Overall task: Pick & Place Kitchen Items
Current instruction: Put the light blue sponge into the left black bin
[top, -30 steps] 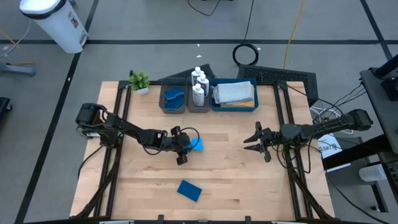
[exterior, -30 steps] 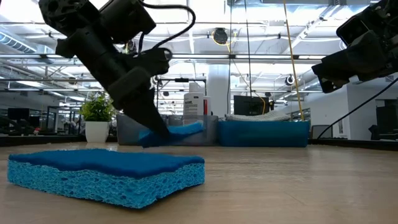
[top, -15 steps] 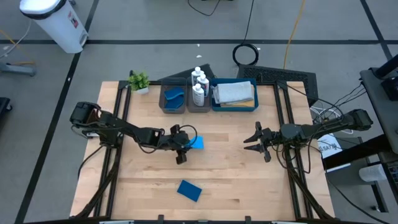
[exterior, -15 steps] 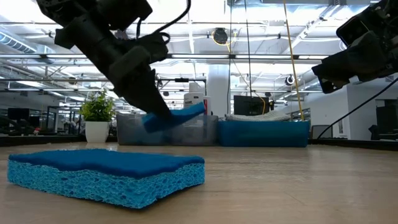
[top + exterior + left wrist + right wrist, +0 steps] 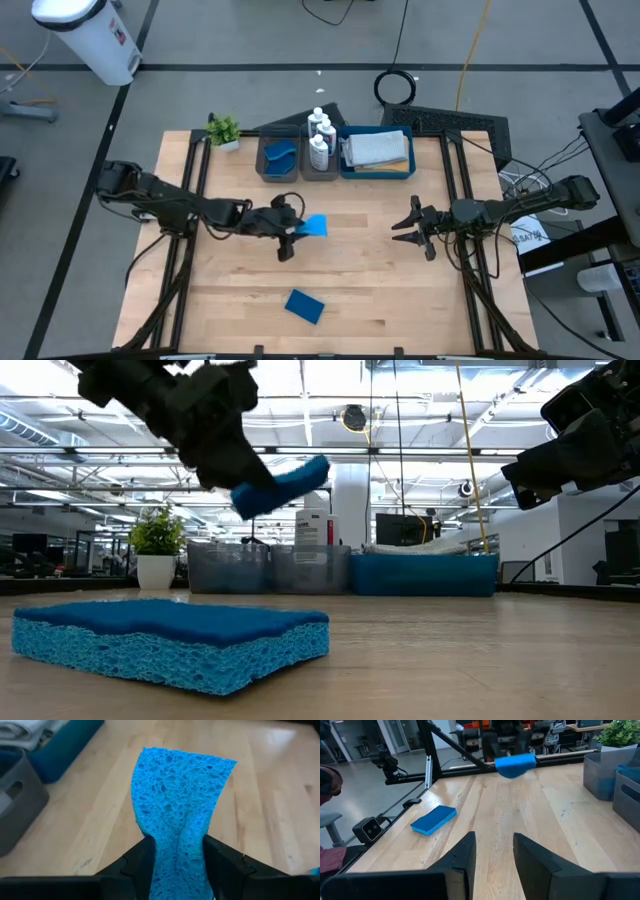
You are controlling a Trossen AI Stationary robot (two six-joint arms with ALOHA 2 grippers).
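My left gripper (image 5: 297,229) is shut on a light-blue sponge (image 5: 180,790) above the middle of the table; the low view shows that sponge (image 5: 285,485) high in the air. A darker blue sponge (image 5: 305,306) lies flat on the table near the front edge, and also shows in the low view (image 5: 170,640). My right gripper (image 5: 405,227) stands open at the right of the table, level, pointing toward the left, with nothing between its fingers (image 5: 465,855). My left gripper pinches the light-blue sponge's near end (image 5: 177,852) between its two fingers, which dent the sponge in there. The fingers come from the table's left, slanting down. The sponge sticks out past the fingertips toward the table's right, lifted clear of the table.
Along the far edge stand two grey trays, one (image 5: 279,160) with a blue sponge and one (image 5: 320,158) with white bottles, and a blue tray (image 5: 378,152) with folded cloths. A small potted plant (image 5: 223,131) sits at the far left.
My left gripper has risen with the light-blue sponge. The sponge now hangs well above the table and tilts up toward its free end more than before. My right arm has kept still.
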